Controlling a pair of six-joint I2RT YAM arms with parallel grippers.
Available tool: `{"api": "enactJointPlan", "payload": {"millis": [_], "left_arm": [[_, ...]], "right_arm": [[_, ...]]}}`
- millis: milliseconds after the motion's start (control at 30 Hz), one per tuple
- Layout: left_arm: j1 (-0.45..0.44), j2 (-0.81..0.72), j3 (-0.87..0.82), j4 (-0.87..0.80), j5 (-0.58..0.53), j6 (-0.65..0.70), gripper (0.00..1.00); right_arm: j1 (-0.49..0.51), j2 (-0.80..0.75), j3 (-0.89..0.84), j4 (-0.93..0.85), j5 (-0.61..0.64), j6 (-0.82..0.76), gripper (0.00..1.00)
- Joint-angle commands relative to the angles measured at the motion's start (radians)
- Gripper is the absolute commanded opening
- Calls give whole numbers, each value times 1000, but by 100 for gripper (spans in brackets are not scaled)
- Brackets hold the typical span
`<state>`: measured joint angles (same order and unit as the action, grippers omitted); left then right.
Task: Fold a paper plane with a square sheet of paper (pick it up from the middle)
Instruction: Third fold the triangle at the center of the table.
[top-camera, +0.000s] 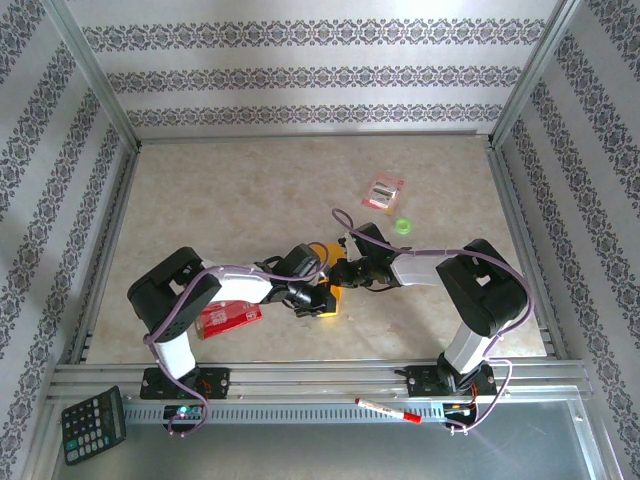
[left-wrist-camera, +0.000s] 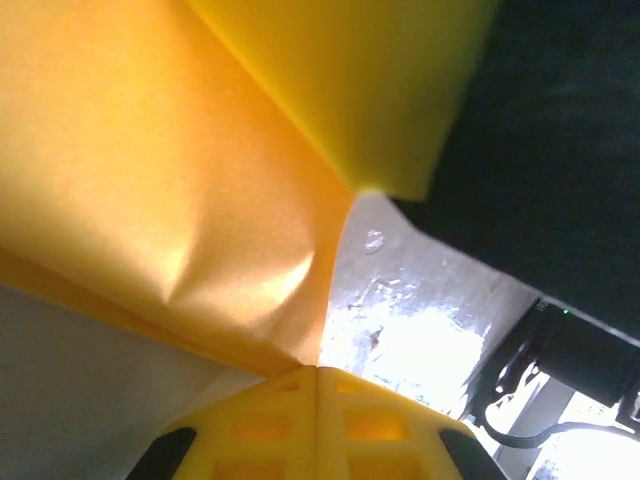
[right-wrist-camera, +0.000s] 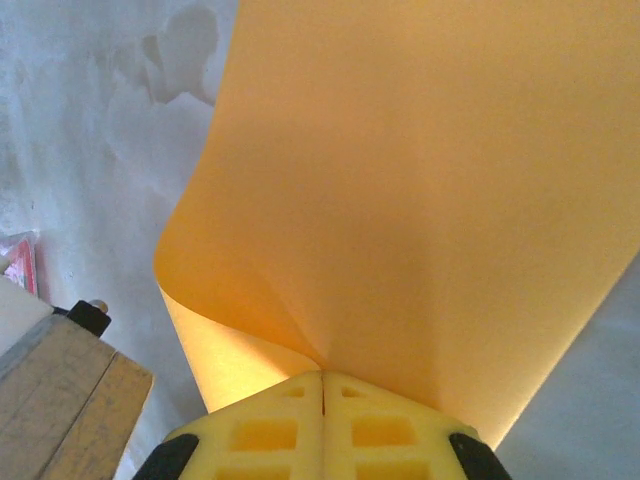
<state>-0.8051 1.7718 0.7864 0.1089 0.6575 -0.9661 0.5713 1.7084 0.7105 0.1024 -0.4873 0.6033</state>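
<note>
The square sheet of paper (top-camera: 327, 290) is orange-yellow and hangs curled between my two grippers at the table's middle front. In the left wrist view the sheet of paper (left-wrist-camera: 170, 190) spreads above my left gripper (left-wrist-camera: 318, 368), whose yellow pads are pressed together on its lower edge. In the right wrist view the sheet of paper (right-wrist-camera: 400, 200) rises as a broad curved face from my right gripper (right-wrist-camera: 322, 374), also shut on it. From above, the left gripper (top-camera: 318, 290) and right gripper (top-camera: 340, 272) almost meet, hiding most of the sheet. No folded plane shape shows.
A red rectangular packet (top-camera: 229, 317) lies under the left arm. A pink-and-white packet (top-camera: 383, 190) and a small green object (top-camera: 402, 226) lie further back right. A calculator (top-camera: 93, 424) and a red marker (top-camera: 387, 410) rest on the front rail.
</note>
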Motion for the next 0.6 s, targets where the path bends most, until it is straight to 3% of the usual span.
{"api": "enactJointPlan", "payload": {"millis": [0,133,367,567], "left_arm": [[-16,-17,-13,73,40,-27,3],[-16,19,-24,139,55,-55,4],[-16,52,-12,30,-23,-37,3],[-14,48,-32,76,1,-55,3]], "right_arm": [[-17,37,-35,-102,89,-17,0],[-17,38,-31,-107,85,-19,0],[-18,30,-29,-117,86,-25,0],[-21,28,-37,-117,89,-28,0]]}}
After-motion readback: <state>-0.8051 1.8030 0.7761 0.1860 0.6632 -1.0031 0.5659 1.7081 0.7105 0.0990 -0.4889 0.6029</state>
